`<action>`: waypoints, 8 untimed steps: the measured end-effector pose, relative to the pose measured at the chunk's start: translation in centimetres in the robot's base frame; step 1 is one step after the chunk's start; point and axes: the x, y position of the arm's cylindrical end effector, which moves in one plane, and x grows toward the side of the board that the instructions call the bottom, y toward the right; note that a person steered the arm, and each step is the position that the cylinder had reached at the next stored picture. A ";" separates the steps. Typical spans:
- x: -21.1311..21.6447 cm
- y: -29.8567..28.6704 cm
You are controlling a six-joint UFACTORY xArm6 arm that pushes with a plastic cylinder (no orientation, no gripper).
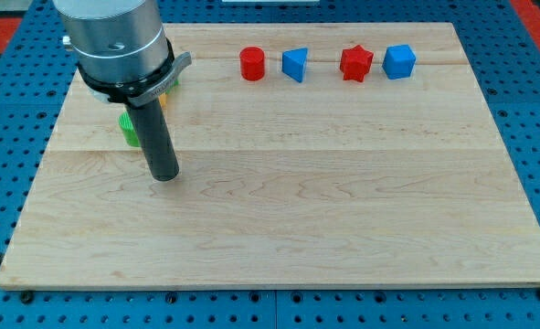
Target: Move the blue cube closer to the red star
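Blue cube (399, 61) sat near board's top edge, just right of red star (355, 63), narrow gap between, not touching. Blue triangular block (294, 65) lay left of red star; red cylinder (252, 64) further left of star. My tip (164, 175) rested on wooden board (343, 210), well left of and below red star, far from blue cube. No claw fitted: arm ended in plain rod. Green block (129, 129) beside rod, partly hidden; yellow-orange block (166, 91) barely visible under arm's housing, shape unclear.
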 end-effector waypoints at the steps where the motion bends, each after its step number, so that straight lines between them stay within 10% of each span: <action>1: -0.1 -5.5; 5: -14.9 33.8; 8: -20.4 29.0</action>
